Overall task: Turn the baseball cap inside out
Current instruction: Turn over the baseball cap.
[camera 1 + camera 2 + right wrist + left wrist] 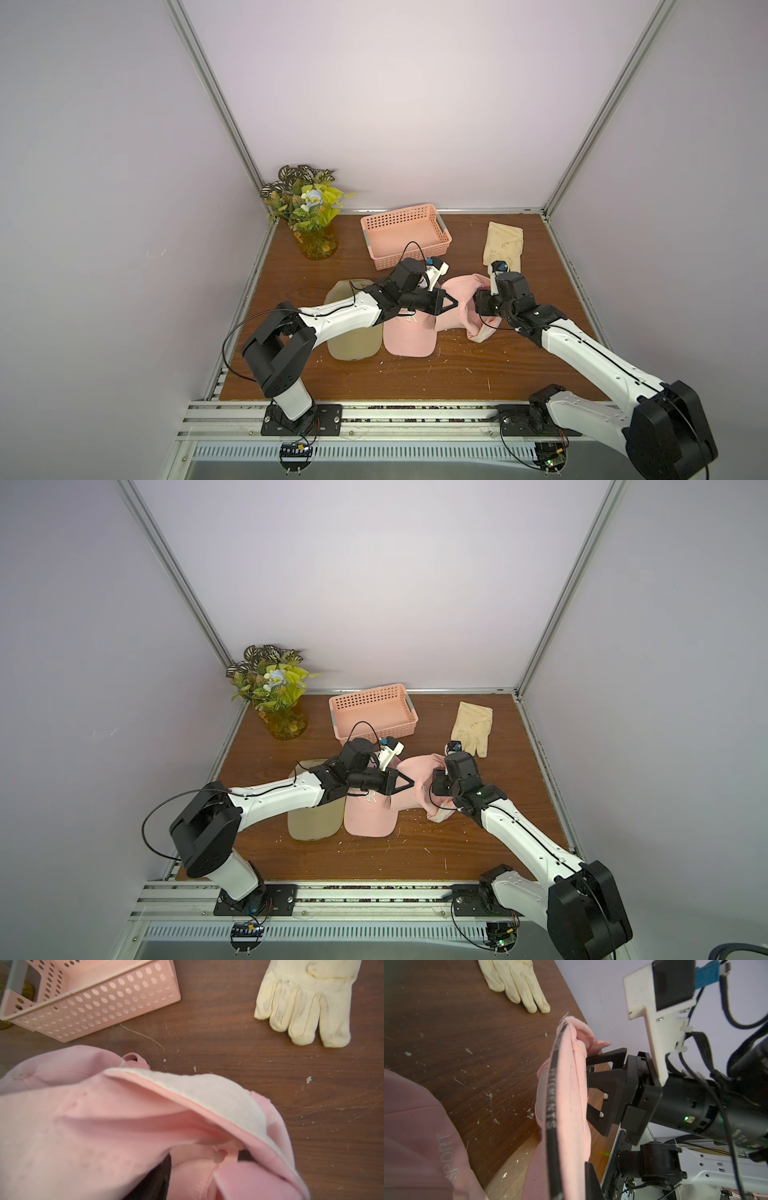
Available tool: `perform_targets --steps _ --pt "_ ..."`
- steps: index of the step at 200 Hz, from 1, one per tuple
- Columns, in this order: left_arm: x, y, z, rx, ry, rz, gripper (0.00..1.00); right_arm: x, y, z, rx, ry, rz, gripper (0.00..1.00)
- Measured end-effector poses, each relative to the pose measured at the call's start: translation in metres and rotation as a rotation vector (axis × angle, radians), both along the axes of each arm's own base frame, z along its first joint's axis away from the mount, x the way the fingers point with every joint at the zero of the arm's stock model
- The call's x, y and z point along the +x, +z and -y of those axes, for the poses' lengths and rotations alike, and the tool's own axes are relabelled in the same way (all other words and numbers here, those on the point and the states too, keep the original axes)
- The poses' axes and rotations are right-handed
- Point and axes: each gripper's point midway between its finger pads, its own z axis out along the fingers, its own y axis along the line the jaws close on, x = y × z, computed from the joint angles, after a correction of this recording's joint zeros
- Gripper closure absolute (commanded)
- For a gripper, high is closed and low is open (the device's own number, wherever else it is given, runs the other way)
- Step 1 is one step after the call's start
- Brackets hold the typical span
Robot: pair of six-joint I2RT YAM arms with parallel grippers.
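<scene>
- The left gripper is clamped shut on the rim of the cap.
- The right gripper is held with jaws apart in the cap's folds.
- The cap is lifted partly off the counter, between a second cap and a glove.

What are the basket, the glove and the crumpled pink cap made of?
Basket: looks like hard plastic, smooth matte pink, with rows of round holes.
Glove: probably soft cream cloth, dull and a bit grubby; seams show along the fingers.
Cap: pink fabric, matte; it folds and creases.
</scene>
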Motion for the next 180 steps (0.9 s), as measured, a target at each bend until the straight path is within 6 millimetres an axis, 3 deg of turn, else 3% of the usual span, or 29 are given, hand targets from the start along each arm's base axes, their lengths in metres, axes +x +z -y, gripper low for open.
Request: perform_targets --steps 27,66,109,135,180 --pt "0.008 -0.019 0.007 0.038 0.018 -0.026 0.98 -0.004 -0.029 0.003 -0.020 -0.022 -0.082 0.41" --pt "0.018 -0.020 0.010 0.059 0.054 -0.011 0.97 -0.004 -0.060 0.008 -0.063 -0.076 -0.170 0.34" --pt "0.032 -0.025 0.014 0.099 0.092 -0.003 0.96 0.009 -0.075 0.016 -0.112 -0.161 -0.210 0.28" --pt "0.038 -0.027 0.013 0.115 0.115 0.005 0.96 0.015 -0.082 0.015 -0.119 -0.186 -0.228 0.31" --pt "0.043 -0.031 0.013 0.138 0.133 0.014 0.96 0.023 -0.088 0.016 -0.121 -0.222 -0.228 0.46"
